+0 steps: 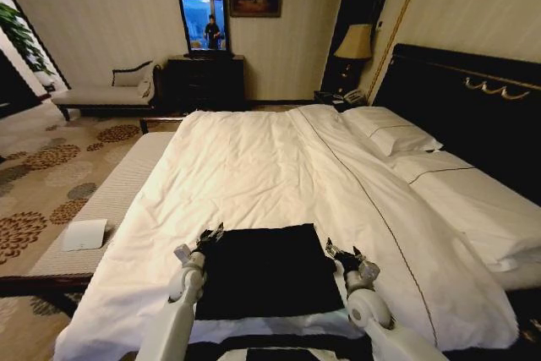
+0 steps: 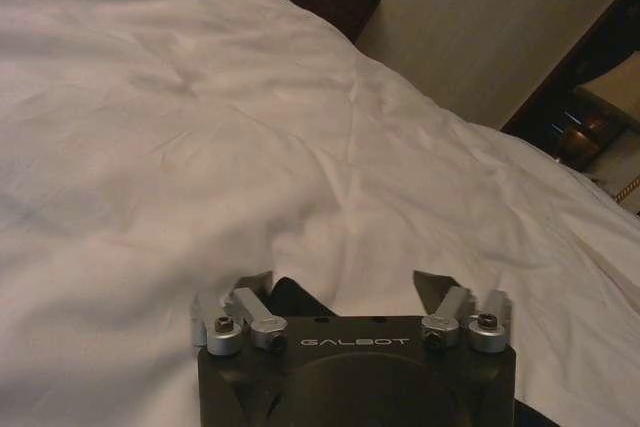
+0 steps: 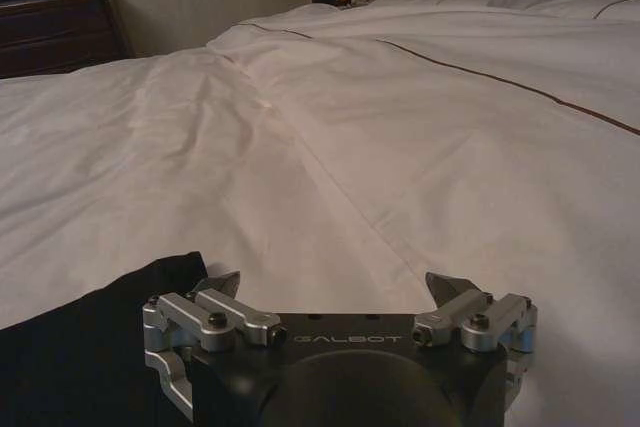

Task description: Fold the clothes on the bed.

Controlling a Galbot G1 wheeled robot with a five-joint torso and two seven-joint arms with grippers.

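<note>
Head cam: your black T-shirt (image 1: 269, 270) lies as a flat rectangle on the bed (image 1: 254, 166) at its near edge, left gripper (image 1: 209, 237) and right gripper (image 1: 343, 253) at its far corners. L wrist: fingers spread wide, holding nothing, dark cloth just beneath. R wrist: same, wide open, empty, over the shirt's corner (image 3: 90, 337).

White arms; black "GALBOT"-marked left hand (image 2: 345, 292) and right hand (image 3: 340, 292), silver screwed linkages, dark fingertips.

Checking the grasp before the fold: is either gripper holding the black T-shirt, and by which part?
Nothing is held. Left gripper and right gripper are open at the far corners of the black soft-fabric T-shirt on the white duvet.
</note>
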